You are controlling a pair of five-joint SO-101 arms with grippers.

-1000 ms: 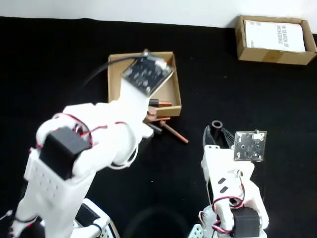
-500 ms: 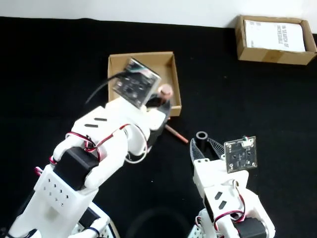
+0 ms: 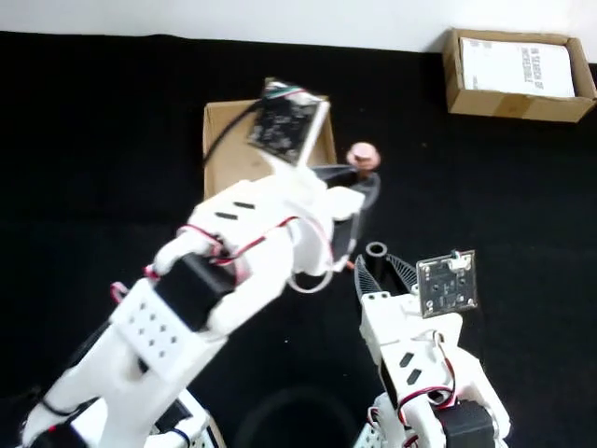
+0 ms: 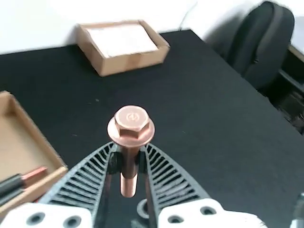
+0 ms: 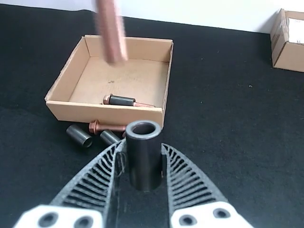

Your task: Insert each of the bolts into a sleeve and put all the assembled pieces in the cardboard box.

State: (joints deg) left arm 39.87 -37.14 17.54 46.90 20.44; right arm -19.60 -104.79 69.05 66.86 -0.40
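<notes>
Bolt (image 4: pixel 128 142) was clamped shank-down in the left gripper (image 4: pixel 128 151), off the bench (image 5: pixel 228 118) near the cardboard box (image 5: pixel 95 113), presumably for alignment with the sleeve (image 5: pixel 143 154), gripped upright, bore upward, by the right gripper (image 5: pixel 142 148). A loose bolt (image 5: pixel 102 127) was partly hidden behind the sleeve.

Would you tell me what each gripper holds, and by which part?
Left gripper: a copper bolt, by its shank below the head. Right gripper: a black sleeve, by its sides.
</notes>
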